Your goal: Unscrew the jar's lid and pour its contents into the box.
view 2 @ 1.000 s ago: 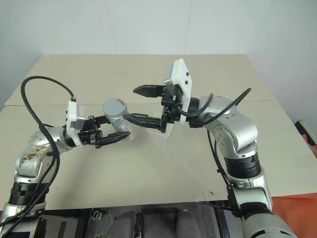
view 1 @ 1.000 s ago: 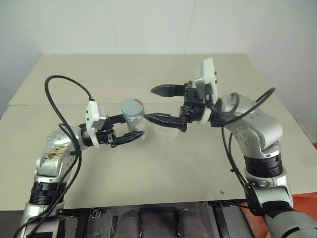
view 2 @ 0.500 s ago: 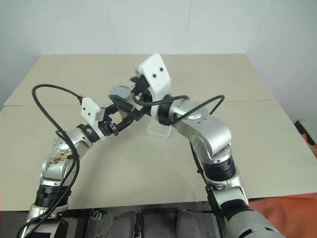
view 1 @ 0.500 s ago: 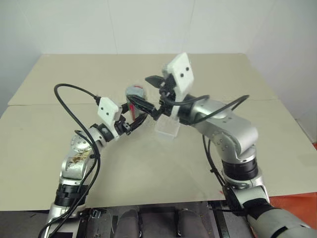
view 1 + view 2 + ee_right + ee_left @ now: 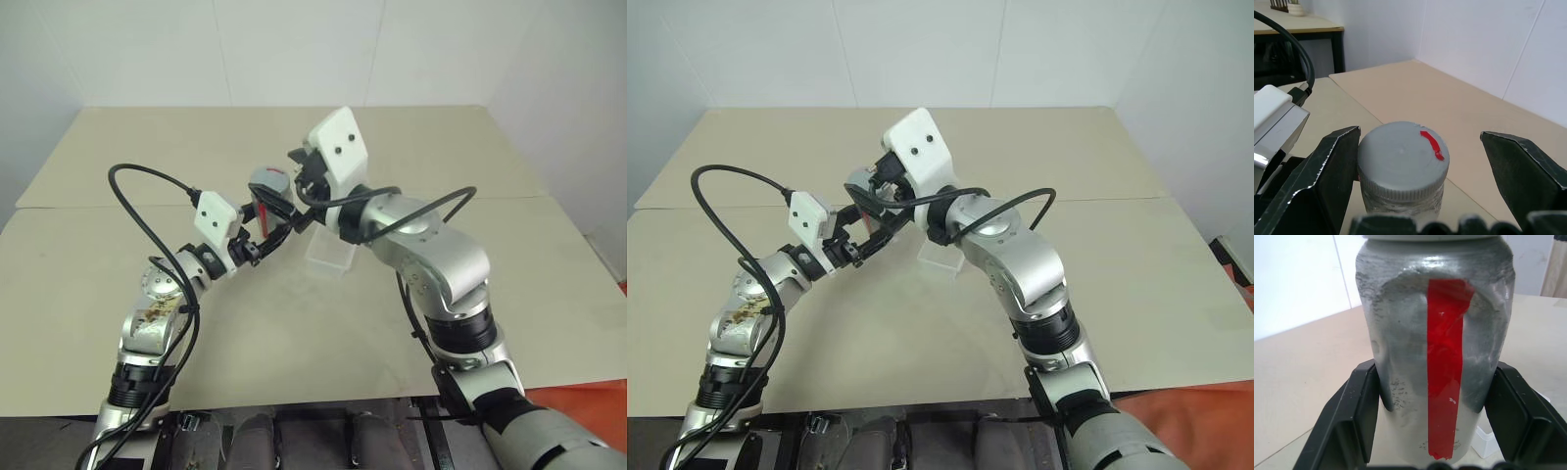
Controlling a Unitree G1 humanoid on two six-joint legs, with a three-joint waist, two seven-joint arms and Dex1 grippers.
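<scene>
The jar [image 5: 1437,357], a clear cylinder dusted grey inside with a vertical red tape stripe, is held upright above the beige surface [image 5: 294,323], a little above the middle of the head view. The left gripper [image 5: 1435,431] has its black fingers [image 5: 1352,416] clamped on the jar's lower body, which seems meant to keep it from turning while the cap is worked. The right gripper [image 5: 1415,161] straddles the round pale grey screw lid [image 5: 1403,159], fingers spread wide: one pad looks to touch the lid's edge, the other stands well apart, so no grip is made yet. The small clear frosted box [image 5: 331,253] sits just right of centre, below the right wrist, close for pouring. Compared with a second ago, both arms have swung inward and the right gripper now sits around the lid.
</scene>
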